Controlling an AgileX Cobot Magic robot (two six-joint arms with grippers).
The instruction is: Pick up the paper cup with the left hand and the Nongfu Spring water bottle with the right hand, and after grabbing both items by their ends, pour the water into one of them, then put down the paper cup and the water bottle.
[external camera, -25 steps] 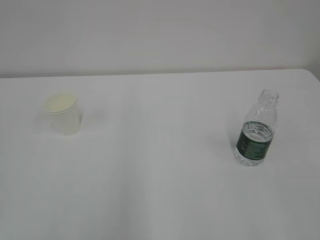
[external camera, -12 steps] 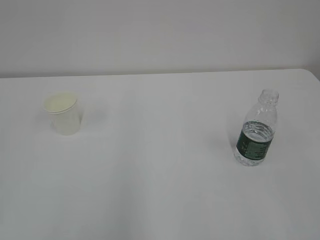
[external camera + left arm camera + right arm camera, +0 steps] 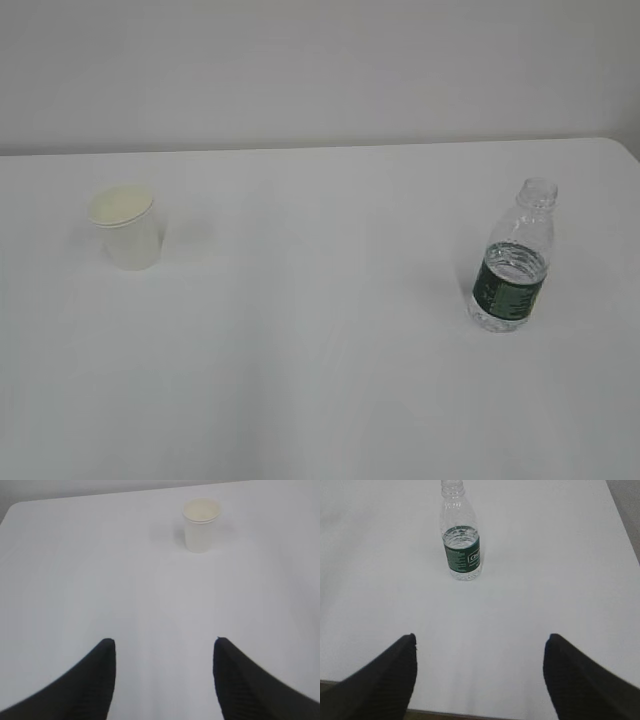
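One paper cup (image 3: 125,228), one Nongfu Spring water bottle (image 3: 515,262), both upright, well apart

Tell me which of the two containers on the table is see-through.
The Nongfu Spring water bottle, clear ribbed plastic with a green label; the paper cup is opaque white.

Exterior camera looking down at slant across white table (image 3: 320,380); wrist cameras facing forward, low, each sharing cup (image 3: 201,524) or bottle (image 3: 461,542) with it.
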